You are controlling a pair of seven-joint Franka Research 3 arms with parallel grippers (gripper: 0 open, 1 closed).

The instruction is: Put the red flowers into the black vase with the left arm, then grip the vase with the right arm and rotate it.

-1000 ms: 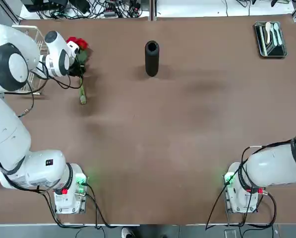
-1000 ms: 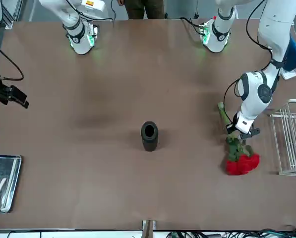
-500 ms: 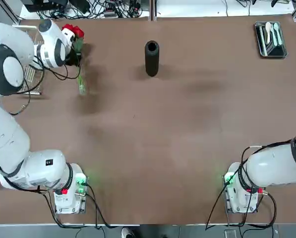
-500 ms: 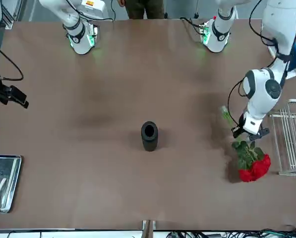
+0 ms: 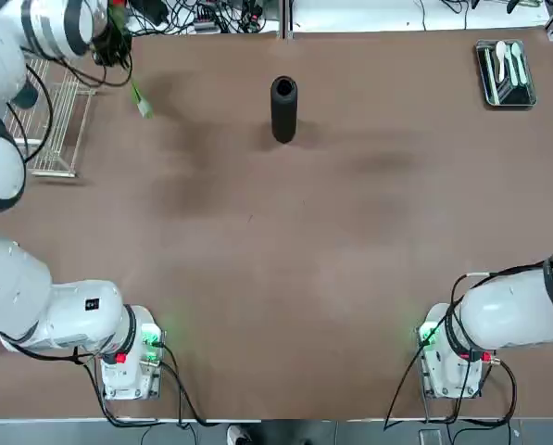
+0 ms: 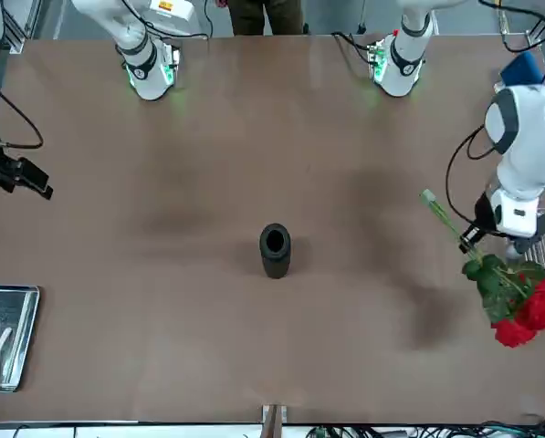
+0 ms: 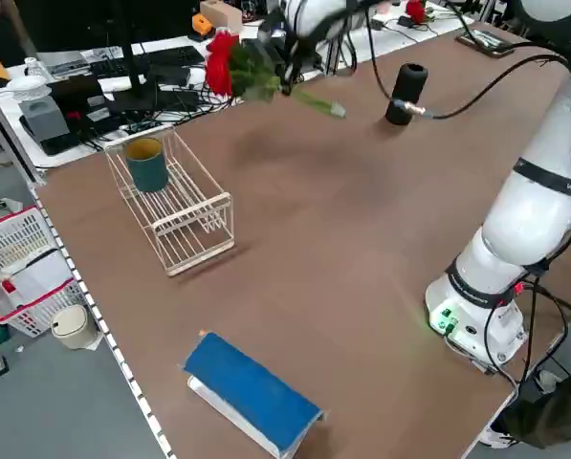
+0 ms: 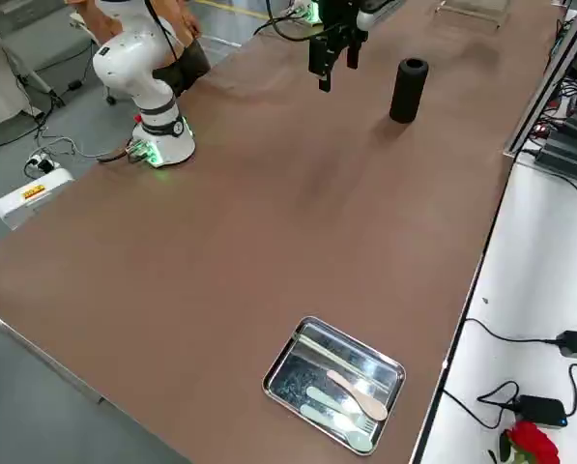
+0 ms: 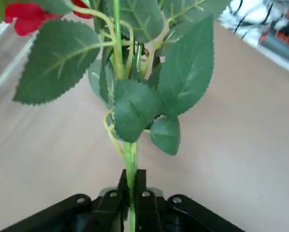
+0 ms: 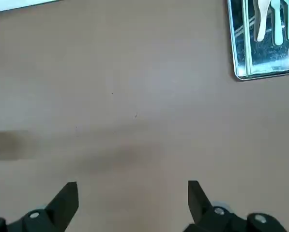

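The red flowers hang in the air over the table's far left part, blooms tilted away from the robot and stem end pointing back toward the middle. My left gripper is shut on their thin green stems, just below the leaves. The black vase stands upright and alone at the far middle of the table, well to the right of the flowers. My right gripper hovers open and empty above the table's right side, far from the vase.
A wire rack with a dark green cup sits at the left edge beneath the raised arm. A metal tray of spoons lies at the far right corner. A blue box lies near the left front.
My left gripper has lifted the flowers off the table and carried them up and toward the far left corner. The right arm and the vase have not moved.
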